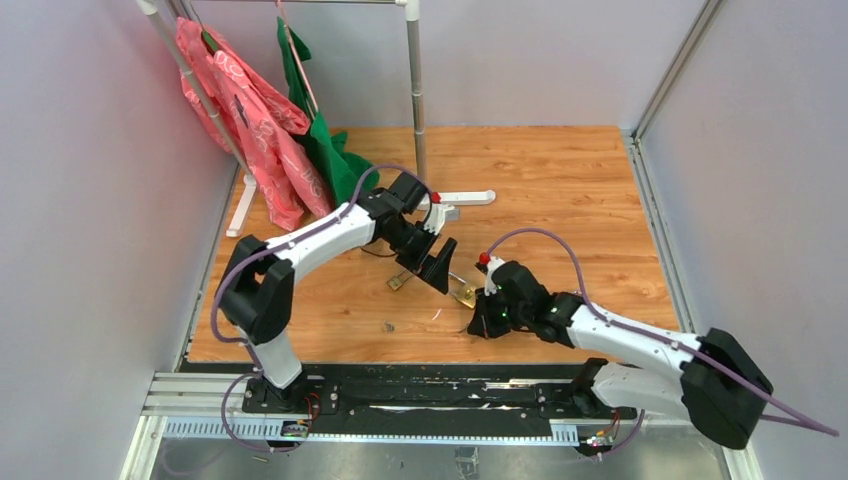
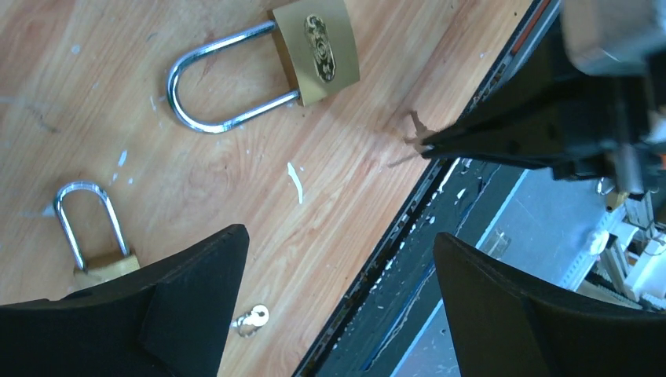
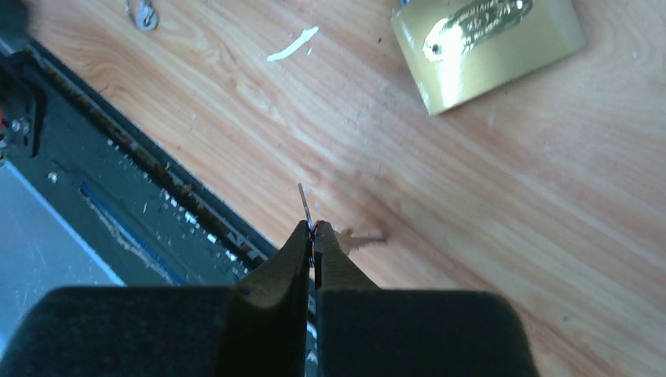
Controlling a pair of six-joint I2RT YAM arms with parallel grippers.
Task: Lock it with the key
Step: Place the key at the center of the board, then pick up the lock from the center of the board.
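A large brass padlock (image 1: 463, 295) lies on the wooden table; in the left wrist view its body (image 2: 316, 49) and steel shackle (image 2: 206, 88) lie flat, and both shackle legs reach the body. My right gripper (image 1: 475, 327) is shut on a thin key (image 3: 303, 203), whose blade sticks out past the fingertips just above the wood, near the table's front edge and short of the padlock body (image 3: 487, 45). My left gripper (image 1: 440, 268) is open and empty, hovering above the table beside the large padlock.
A small brass padlock (image 2: 93, 239) lies left of the large one. A small loose key with a ring (image 2: 252, 319) lies near the front edge. A clothes rack with red and green garments (image 1: 270, 110) stands at the back left. The black rail (image 1: 400, 385) borders the table front.
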